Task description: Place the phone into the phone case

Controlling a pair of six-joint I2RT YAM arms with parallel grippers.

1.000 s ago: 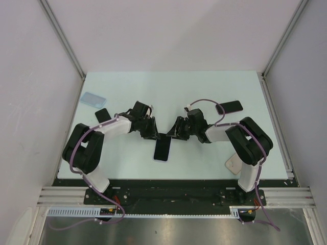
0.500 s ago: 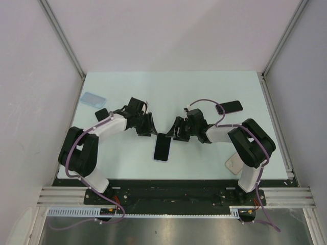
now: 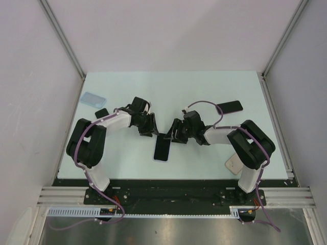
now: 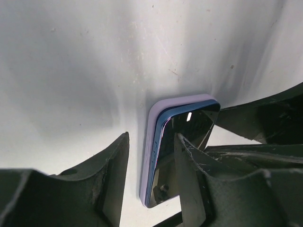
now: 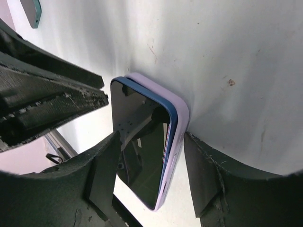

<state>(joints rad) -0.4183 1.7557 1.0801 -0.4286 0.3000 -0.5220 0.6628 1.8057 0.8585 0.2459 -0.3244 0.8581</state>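
The phone (image 3: 162,148), black screen with a blue edge, lies face up in the lilac phone case (image 4: 152,142) at the table's middle. Its blue edge (image 5: 171,124) shows above the lilac rim (image 5: 180,118) along one long side. My left gripper (image 3: 153,131) and right gripper (image 3: 171,136) both hover at the phone's far end. In the left wrist view the left gripper (image 4: 151,137) is open, straddling the case's long edge. The right wrist view shows the right gripper (image 5: 151,137) open too, one finger (image 5: 106,161) over the screen, the other finger (image 5: 201,165) outside the case.
A pale blue case (image 3: 93,98) and a dark phone (image 3: 101,113) lie at the back left beside the left arm. Another black phone (image 3: 229,106) lies at the back right. A whitish case (image 3: 234,164) sits by the right arm's base.
Both grippers' jaws have widened. The left gripper pulled back to the left, then came in again toward the phone's far end. The phone has barely shifted.
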